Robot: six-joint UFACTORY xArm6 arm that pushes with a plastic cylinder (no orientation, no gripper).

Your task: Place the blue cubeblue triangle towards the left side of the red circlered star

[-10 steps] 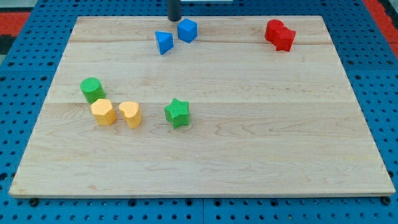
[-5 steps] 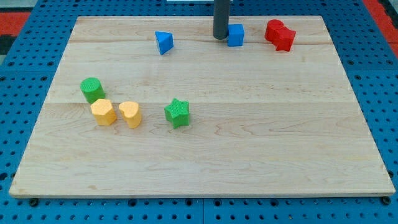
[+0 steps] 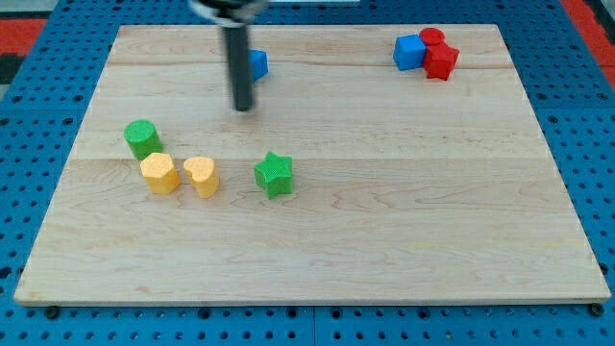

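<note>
The blue cube (image 3: 409, 52) sits at the view's top right, touching the left side of the red circle (image 3: 431, 38) and red star (image 3: 441, 61). The blue triangle (image 3: 257, 63) lies at the top centre-left, partly hidden behind my rod. My tip (image 3: 244, 108) is moving over the board just below and slightly left of the blue triangle, far left of the red blocks.
A green cylinder (image 3: 142, 138), a yellow hexagon-like block (image 3: 159, 173) and a yellow heart (image 3: 202, 176) cluster at the view's left. A green star (image 3: 274, 174) lies centre-left. The wooden board (image 3: 317, 240) sits on a blue pegboard.
The blue cube has been pushed right until it touches the red blocks. My rod has swung back left and is now just below the blue triangle.
</note>
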